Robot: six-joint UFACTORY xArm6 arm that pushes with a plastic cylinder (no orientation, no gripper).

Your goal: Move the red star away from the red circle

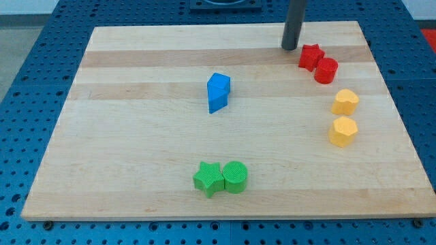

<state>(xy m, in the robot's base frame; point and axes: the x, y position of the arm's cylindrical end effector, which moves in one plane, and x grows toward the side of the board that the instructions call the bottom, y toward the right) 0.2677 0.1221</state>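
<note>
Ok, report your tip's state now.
My tip: no gripper, holding nothing; it sits just to the view's left of the red star.

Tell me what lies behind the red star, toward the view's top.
Only bare board there. My tip stands to the red star's left. The red circle touches it in front, hiding part of it.

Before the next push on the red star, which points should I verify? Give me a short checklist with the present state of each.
1. My tip shows: ok, just left of the red star.
2. Tip touching star: cannot tell.
3. Star apart from red circle: not ok, they touch.
4. Circle's side: ok, the star's lower right.
5. Push direction: not ok, rightward drives the star into the circle.
6. Yellow blocks clear of the star: ok.
</note>
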